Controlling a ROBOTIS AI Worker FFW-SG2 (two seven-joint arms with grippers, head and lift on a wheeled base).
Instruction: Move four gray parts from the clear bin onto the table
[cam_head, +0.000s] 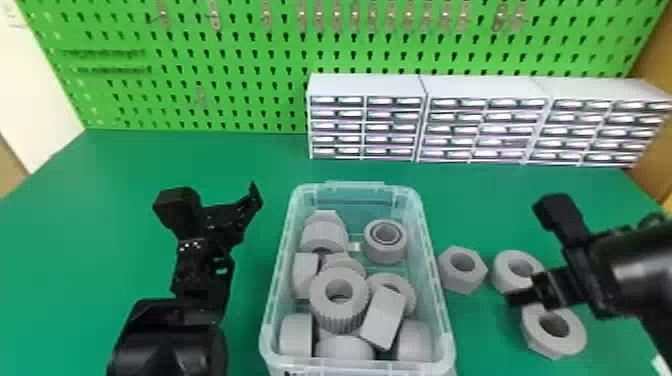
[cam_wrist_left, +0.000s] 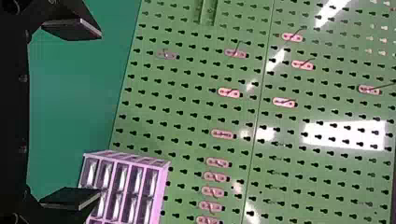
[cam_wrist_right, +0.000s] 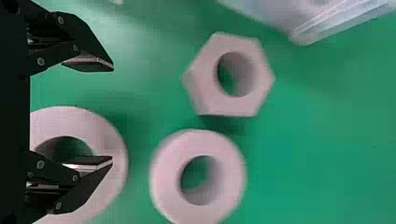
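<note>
The clear bin (cam_head: 434, 280) holds several gray parts, among them a ribbed ring (cam_head: 340, 320) on top of others. On the table right of it lie a hexagonal nut (cam_head: 450, 277), a round ring (cam_head: 505, 265) and a flanged part (cam_head: 532, 327). My right gripper (cam_head: 531, 250) is open and empty above the ring and flanged part. In the right wrist view, my right gripper (cam_wrist_right: 112, 113) has one finger over a round part (cam_wrist_right: 114, 135); the hexagonal nut (cam_wrist_right: 201, 93) lies farther out. My left gripper (cam_head: 217, 197), also the left gripper (cam_wrist_left: 100, 113) in its wrist view, stands open and empty left of the bin.
White drawer cabinets (cam_head: 367, 85) stand at the back right of the green table (cam_head: 200, 155). Behind them rises a green pegboard (cam_head: 250, 90) with small hooks. The bin's side wall stands between the two arms.
</note>
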